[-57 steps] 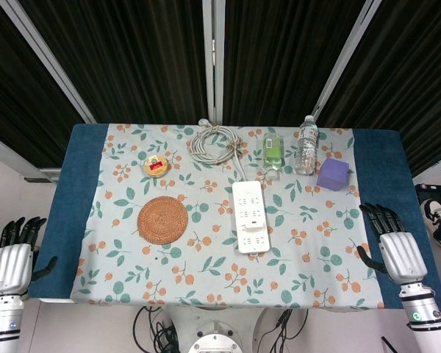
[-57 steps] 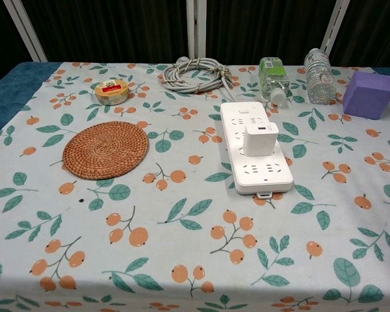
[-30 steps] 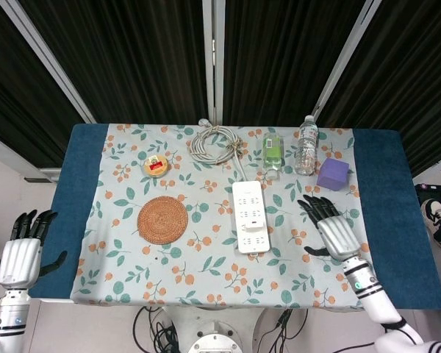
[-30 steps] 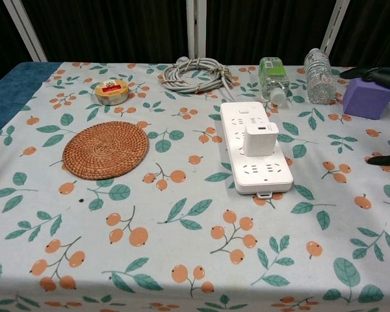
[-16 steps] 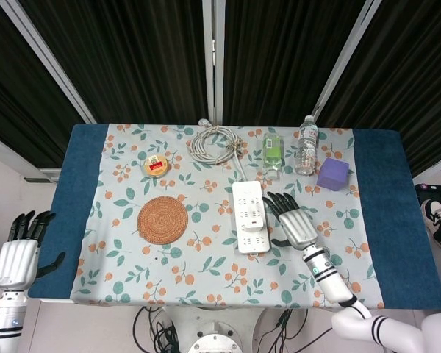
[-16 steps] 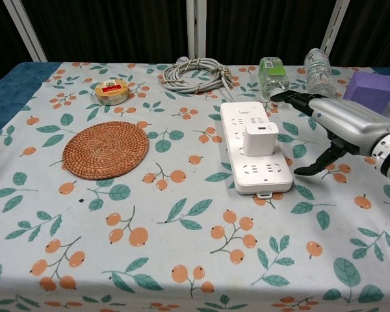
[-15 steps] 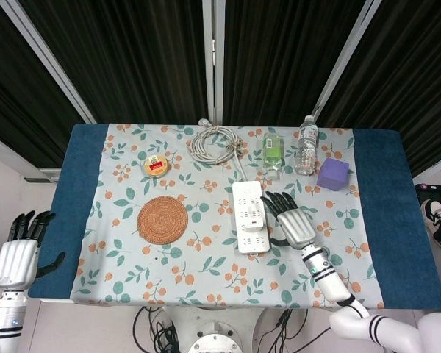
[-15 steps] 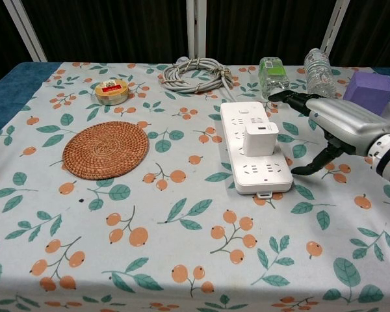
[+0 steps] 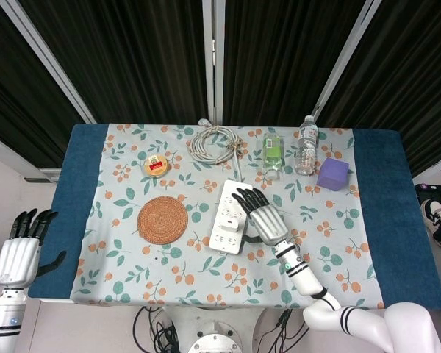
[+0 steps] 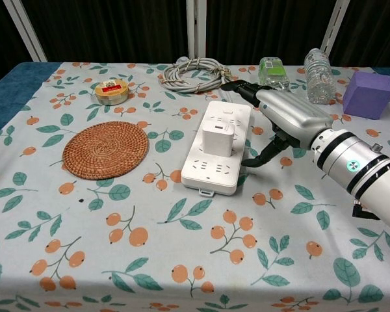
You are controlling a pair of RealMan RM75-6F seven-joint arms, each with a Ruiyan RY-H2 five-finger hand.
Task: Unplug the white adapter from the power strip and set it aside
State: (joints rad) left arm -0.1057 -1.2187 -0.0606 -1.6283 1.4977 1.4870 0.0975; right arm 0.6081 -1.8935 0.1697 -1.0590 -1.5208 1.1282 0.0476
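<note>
The white power strip (image 9: 228, 220) (image 10: 214, 166) lies skewed on the floral cloth, its near end swung left. The white adapter (image 9: 233, 218) (image 10: 220, 138) stands plugged into its middle. My right hand (image 9: 263, 218) (image 10: 283, 114) lies along the strip's right side with fingers spread, holding nothing; its thumb touches the strip's right edge and its fingers reach over the far end. My left hand (image 9: 18, 254) hangs off the table's left edge with fingers spread and nothing in it; the chest view does not show it.
A woven coaster (image 9: 162, 219) (image 10: 106, 149) lies left of the strip. Behind are a tape roll (image 10: 111, 91), the coiled cable (image 10: 194, 72), a green bottle (image 10: 272, 70), a water bottle (image 10: 320, 75) and a purple cube (image 10: 368, 95).
My right hand swept in from the right edge to the strip and pushed it left, turning it askew. The adapter stays plugged in. The left hand has barely moved.
</note>
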